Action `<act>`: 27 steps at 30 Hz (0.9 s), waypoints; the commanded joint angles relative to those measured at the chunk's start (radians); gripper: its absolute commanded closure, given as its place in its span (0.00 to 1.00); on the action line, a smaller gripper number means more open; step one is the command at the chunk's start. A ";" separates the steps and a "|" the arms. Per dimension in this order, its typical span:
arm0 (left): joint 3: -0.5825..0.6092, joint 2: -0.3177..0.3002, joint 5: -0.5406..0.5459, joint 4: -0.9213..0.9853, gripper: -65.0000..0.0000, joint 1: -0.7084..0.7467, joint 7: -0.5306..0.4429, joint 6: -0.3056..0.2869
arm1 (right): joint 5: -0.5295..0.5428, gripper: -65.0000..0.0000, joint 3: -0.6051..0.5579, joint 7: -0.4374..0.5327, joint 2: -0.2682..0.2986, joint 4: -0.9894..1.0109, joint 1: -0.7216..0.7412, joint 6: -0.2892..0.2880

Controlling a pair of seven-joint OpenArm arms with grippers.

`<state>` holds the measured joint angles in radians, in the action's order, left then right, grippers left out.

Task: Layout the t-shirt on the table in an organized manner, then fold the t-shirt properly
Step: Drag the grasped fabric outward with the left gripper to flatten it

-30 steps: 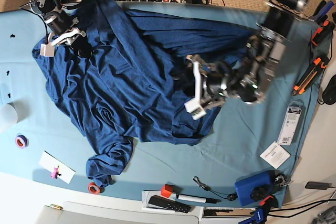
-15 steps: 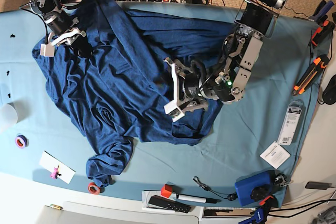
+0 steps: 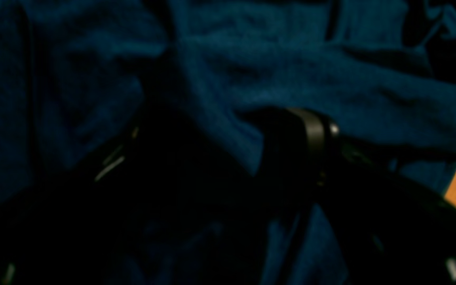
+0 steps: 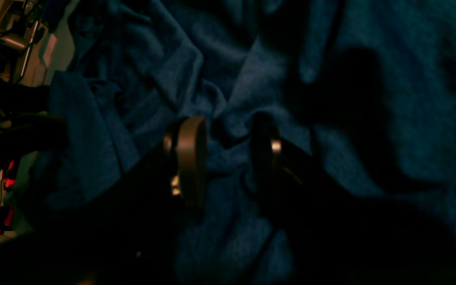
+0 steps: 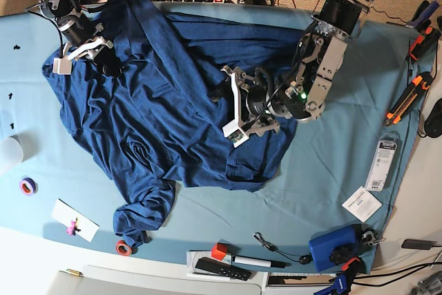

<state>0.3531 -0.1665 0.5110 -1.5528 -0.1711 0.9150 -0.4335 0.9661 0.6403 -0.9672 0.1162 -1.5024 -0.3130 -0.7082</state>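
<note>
The t-shirt (image 5: pixel 166 101) is lying bunched up on the table (image 5: pixel 331 170). The left gripper (image 5: pixel 231 101) is hanging wide apart over its middle. The right gripper (image 5: pixel 79 53) is pinching cloth near a corner. I think pulling slowly outward works best. No words are clear enough to read.

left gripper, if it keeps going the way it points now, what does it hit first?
Likely the dark navy heathered t-shirt. The left gripper points at a slant down toward the shirt's middle, jaws spread wide, with bunched fabric filling its wrist view. Depth is unclear; it may already touch cloth.
</note>
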 commanded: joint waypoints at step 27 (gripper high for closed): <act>-0.231 -0.072 0.253 -0.267 1.00 0.000 0.109 -0.025 | -0.070 0.68 -0.004 -0.042 0.005 0.001 -0.006 0.010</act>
<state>0.1249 -0.2382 0.7452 -1.8015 -0.1505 1.0409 -0.4538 0.9543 0.6403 -0.9634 0.1162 -1.5024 -0.3126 -0.7116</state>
